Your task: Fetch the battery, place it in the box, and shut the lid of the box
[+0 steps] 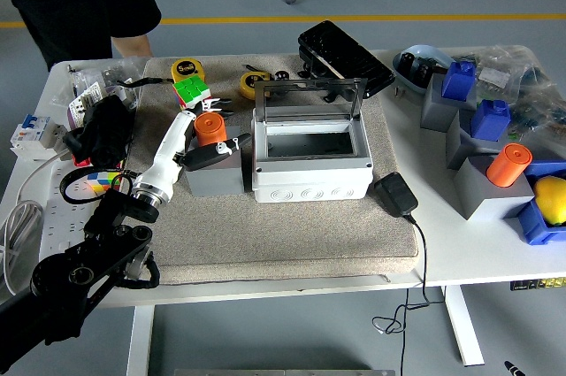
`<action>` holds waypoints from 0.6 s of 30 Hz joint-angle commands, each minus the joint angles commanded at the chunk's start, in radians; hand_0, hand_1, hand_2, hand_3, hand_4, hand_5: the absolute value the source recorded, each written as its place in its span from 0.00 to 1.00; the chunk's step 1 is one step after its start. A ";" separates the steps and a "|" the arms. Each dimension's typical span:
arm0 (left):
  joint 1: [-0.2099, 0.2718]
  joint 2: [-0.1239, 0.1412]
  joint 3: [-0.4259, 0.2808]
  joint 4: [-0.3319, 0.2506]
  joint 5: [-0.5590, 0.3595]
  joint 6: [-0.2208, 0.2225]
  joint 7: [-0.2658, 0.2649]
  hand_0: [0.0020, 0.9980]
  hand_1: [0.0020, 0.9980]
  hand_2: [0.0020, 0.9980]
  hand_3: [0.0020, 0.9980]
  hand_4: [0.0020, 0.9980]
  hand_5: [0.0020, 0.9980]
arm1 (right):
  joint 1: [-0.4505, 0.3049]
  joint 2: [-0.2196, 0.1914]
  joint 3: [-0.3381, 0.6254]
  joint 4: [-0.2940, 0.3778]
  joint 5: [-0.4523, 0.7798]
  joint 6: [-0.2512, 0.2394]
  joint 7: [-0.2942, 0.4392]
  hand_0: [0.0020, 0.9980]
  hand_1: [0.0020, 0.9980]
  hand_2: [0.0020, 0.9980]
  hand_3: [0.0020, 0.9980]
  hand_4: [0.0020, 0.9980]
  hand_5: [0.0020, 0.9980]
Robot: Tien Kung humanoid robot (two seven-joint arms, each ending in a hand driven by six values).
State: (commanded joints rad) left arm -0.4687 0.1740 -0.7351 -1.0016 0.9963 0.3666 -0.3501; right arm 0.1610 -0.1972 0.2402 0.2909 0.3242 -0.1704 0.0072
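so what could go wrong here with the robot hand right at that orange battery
1. The left robot hand sits at the orange battery on its grey block; a loose grip could tip the battery off.
2. The white box stands right beside the block, so the hand might bump its wall on the way over.
3. The box's lid stands upright at the back, and a high carry could knock it shut early.

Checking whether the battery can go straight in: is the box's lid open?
Open: the clear lid stands raised behind the white box, whose inside shows empty.
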 joint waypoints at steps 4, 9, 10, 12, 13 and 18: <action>-0.007 -0.007 0.010 0.006 -0.031 0.004 -0.016 0.67 0.65 0.67 0.73 1.00 0.23 | 0.001 -0.001 0.001 0.000 0.000 -0.002 0.000 0.70 0.69 0.69 0.59 0.98 0.50; -0.012 -0.015 0.012 0.010 -0.053 0.005 -0.025 0.62 0.62 0.64 0.71 1.00 0.22 | 0.002 -0.001 0.000 0.000 0.001 -0.002 0.001 0.70 0.69 0.69 0.59 0.98 0.50; -0.013 -0.015 0.015 0.012 -0.056 0.005 -0.025 0.62 0.62 0.64 0.71 1.00 0.22 | 0.003 -0.001 -0.001 0.000 0.001 -0.002 0.002 0.70 0.69 0.69 0.59 0.98 0.50; -0.015 -0.017 0.019 0.017 -0.065 0.004 -0.028 0.62 0.62 0.64 0.71 1.00 0.22 | 0.003 0.000 0.000 0.001 0.000 -0.002 0.003 0.70 0.69 0.69 0.59 0.98 0.50; -0.015 -0.018 0.020 0.019 -0.071 0.004 -0.029 0.62 0.62 0.64 0.71 1.00 0.22 | 0.003 0.000 0.000 0.001 0.000 -0.002 0.003 0.70 0.69 0.69 0.59 0.98 0.50; -0.018 -0.020 0.019 0.034 -0.101 0.009 -0.039 0.52 0.56 0.58 0.67 1.00 0.20 | 0.003 0.000 -0.003 0.000 0.001 -0.003 0.005 0.70 0.69 0.69 0.59 0.98 0.50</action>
State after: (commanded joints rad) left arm -0.4867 0.1542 -0.7163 -0.9672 0.8950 0.3752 -0.3887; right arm 0.1638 -0.1974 0.2369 0.2912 0.3255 -0.1734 0.0124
